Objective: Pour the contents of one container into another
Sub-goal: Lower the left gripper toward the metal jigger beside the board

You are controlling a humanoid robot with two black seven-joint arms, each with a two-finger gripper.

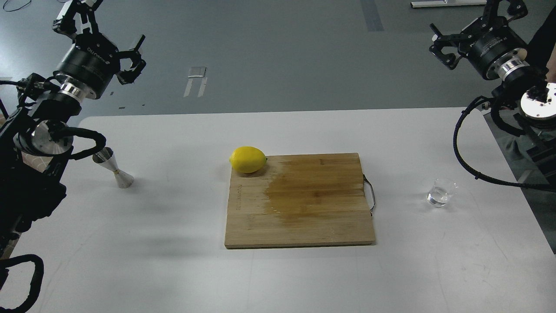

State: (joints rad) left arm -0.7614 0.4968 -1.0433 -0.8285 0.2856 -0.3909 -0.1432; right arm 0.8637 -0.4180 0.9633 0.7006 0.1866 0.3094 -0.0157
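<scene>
One wet board (pixel 299 200) lies nearest, with one lemon (pixel 248 159) on its far left corner. One cup (pixel 441 192) stands right of the board and one jigger (pixel 114 168) stands far left, so they are well apart. The jigger looks tippy, and a careless pour could miss its narrow mouth. Furthest off, the left gripper (pixel 108 34) and right gripper (pixel 471 21) hang spread wide and empty.
</scene>
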